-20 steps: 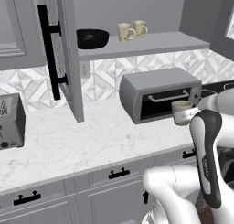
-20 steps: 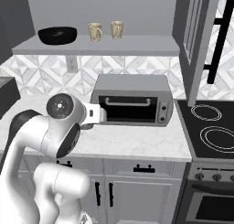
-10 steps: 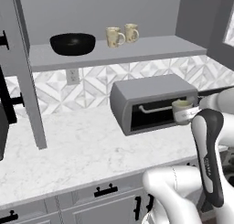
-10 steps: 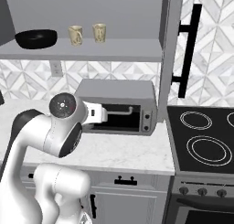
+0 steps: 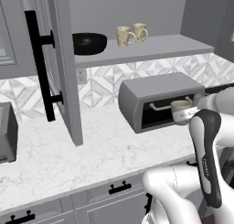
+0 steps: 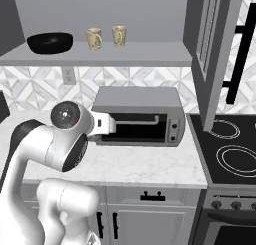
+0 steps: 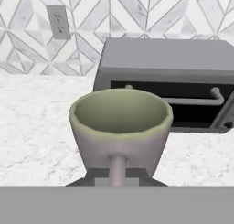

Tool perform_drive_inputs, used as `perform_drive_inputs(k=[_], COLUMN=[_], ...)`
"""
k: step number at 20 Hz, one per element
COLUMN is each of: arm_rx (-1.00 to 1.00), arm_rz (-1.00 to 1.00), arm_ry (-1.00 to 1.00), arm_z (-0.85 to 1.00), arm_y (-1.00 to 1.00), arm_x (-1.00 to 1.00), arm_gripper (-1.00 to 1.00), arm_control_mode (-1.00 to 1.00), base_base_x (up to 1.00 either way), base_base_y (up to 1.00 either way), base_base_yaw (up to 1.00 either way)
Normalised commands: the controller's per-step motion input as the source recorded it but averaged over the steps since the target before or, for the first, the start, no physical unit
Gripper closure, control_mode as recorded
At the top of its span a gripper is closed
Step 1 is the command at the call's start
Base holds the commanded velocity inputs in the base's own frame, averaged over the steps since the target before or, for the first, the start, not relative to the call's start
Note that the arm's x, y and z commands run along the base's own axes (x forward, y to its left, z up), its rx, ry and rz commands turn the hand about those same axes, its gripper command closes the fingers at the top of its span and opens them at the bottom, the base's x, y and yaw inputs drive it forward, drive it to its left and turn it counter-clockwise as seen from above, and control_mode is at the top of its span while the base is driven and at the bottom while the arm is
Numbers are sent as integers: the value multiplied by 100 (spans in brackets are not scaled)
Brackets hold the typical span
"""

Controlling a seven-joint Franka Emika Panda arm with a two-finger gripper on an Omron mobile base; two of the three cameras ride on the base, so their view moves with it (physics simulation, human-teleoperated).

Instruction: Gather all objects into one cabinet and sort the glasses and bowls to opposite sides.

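grey mug [image 7: 121, 129] is pinched by its handle in the gripper [image 7: 117, 175], held above the counter [image 5: 105, 154] before the toaster oven [image 5: 160, 99]. black bowl [image 5: 89, 43] and two cream mugs [image 5: 122, 36], apparently apart, are seen on the cabinet shelf [image 5: 151, 48].

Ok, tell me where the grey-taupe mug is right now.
The grey-taupe mug is held by its handle in the tool, in front of the toaster oven and above the counter, well below the shelf.

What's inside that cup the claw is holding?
Nothing. The hand view looks into the grey mug and shows a bare greenish inside. Its very bottom is hidden by the near rim.
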Motion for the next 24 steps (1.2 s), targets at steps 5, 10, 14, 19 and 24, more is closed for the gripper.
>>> perform_drive_inputs(k=[5, 10, 14, 19, 24], arm_rx=[0, 0, 0, 0, 0], arm_rz=[0, 0, 0, 0, 0], arm_ry=[0, 0, 0, -2, -9], arm_z=[0, 0, 0, 11, 68], arm_y=[0, 0, 0, -6, -18], arm_x=[0, 0, 0, -20, -91], arm_gripper=[100, 100, 100, 100, 100], arm_control_mode=[100, 100, 100, -100, -100], base_base_x=[29, 10, -58, -71, 0], base_base_y=[0, 0, -8, -24, 0], base_base_yaw=[-3, -2, 0, 0, 0])
